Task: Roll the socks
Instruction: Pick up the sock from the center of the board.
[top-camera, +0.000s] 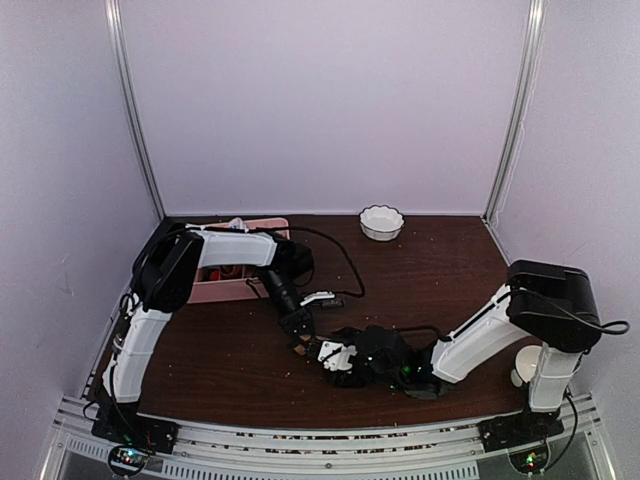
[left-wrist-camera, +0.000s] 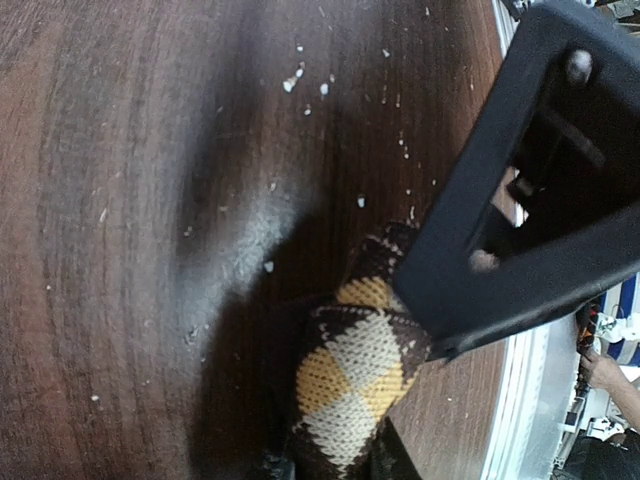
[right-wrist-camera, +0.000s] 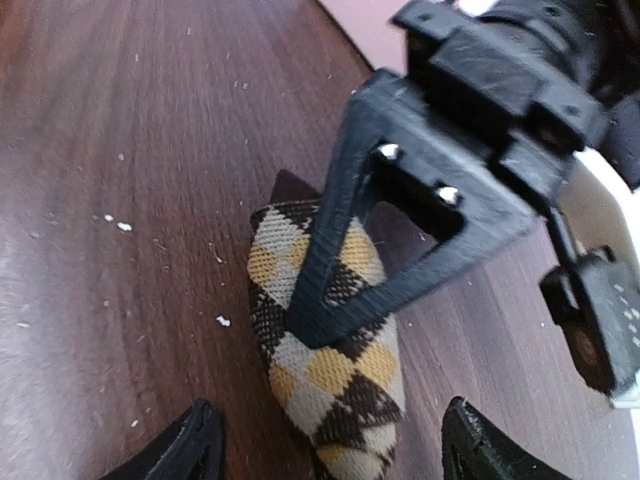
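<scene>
1. Your argyle sock (right-wrist-camera: 340, 372) lies on the dark wood surface (right-wrist-camera: 120, 150), right of the pink tray (top-camera: 215, 290) and nearer the arm bases.
2. Left pincer (left-wrist-camera: 330, 460) is clenched on one end of it. Right pincer (right-wrist-camera: 335, 450) is released, straddling the other end.
3. You look mid-roll: the sock is bunched plump, not a finished bundle. No tan sock in view.
4. Soft knit with brown, tan and cream diamonds. The surface is hard and crumb-speckled.

Lab booth: white walls (top-camera: 320, 100), alu posts (top-camera: 135, 110).
</scene>
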